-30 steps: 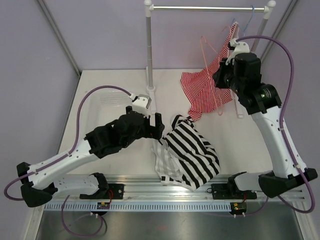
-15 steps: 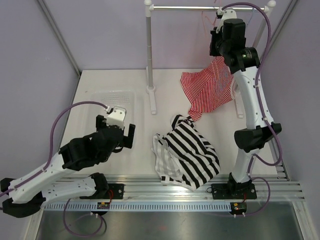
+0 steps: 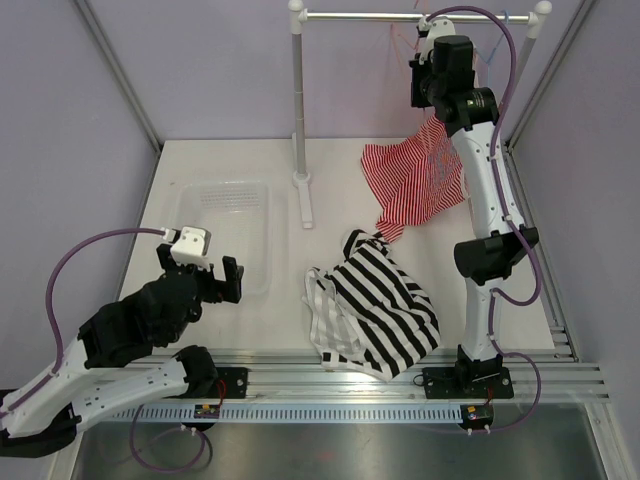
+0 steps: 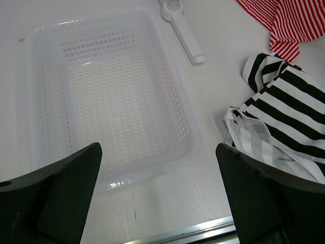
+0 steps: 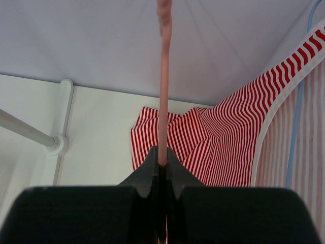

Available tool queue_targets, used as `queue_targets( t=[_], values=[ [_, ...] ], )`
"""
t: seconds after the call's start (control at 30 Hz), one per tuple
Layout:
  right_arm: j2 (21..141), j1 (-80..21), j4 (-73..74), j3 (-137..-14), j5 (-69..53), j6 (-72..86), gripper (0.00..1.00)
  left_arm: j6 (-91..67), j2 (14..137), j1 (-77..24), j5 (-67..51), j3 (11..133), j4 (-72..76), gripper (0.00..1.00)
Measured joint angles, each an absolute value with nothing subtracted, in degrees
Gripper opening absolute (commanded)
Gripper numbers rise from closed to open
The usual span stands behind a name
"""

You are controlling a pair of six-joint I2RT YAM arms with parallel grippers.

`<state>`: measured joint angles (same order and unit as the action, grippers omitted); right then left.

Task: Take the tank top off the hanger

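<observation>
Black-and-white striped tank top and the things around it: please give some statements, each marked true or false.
The black-and-white striped tank top lies on the white table. True.
The right tool is shut on the thin pink wire hanger. True.
The left tool holds the tank top. False: it is open and empty, near the white plastic basket.
The red-and-white striped top lies in the basket. False: it hangs at the far right, outside it.

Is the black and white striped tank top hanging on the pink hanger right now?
No, the tank top lies crumpled on the table, while the right hand grips the pink hanger well above it.
</observation>
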<state>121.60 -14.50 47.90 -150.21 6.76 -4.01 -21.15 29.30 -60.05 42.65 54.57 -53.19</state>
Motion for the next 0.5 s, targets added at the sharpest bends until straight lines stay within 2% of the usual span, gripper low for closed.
queue_targets(
  t=[0.2,0.27,0.3,0.33,0.37,0.43,0.47,0.5],
  values=[
    [121.8,-14.4,47.8,-149.5,6.4,-3.9,0.00,-20.3,31.0,-56.9,40.3,53.8,-51.9,0.99],
    [121.4,-14.4,47.3,-147.9,6.4,-3.9,0.07,-19.9,31.6,-55.7,39.4,53.7,-51.5,0.99],
    [121.0,-14.4,46.9,-146.6,6.4,-3.8,0.14,-19.8,31.7,-55.1,38.9,53.7,-51.3,0.99],
    [120.6,-14.4,46.6,-145.3,6.4,-3.7,0.33,-19.7,31.7,-54.6,38.4,53.7,-51.1,0.99],
    [120.2,-14.4,46.3,-144.0,6.3,-3.4,0.48,-19.6,31.6,-54.2,38.1,53.7,-50.9,0.99],
    [119.2,-14.3,45.8,-141.4,6.3,-3.4,0.69,-19.4,31.6,-53.3,37.5,53.6,-50.4,0.99],
    [118.8,-14.3,45.7,-140.2,6.3,-3.4,0.89,-19.3,31.6,-52.8,37.2,53.5,-50.1,0.99],
    [118.3,-14.3,45.7,-139.3,6.3,-3.1,0.97,-19.2,31.6,-52.2,36.9,53.3,-49.9,0.99]
  ],
)
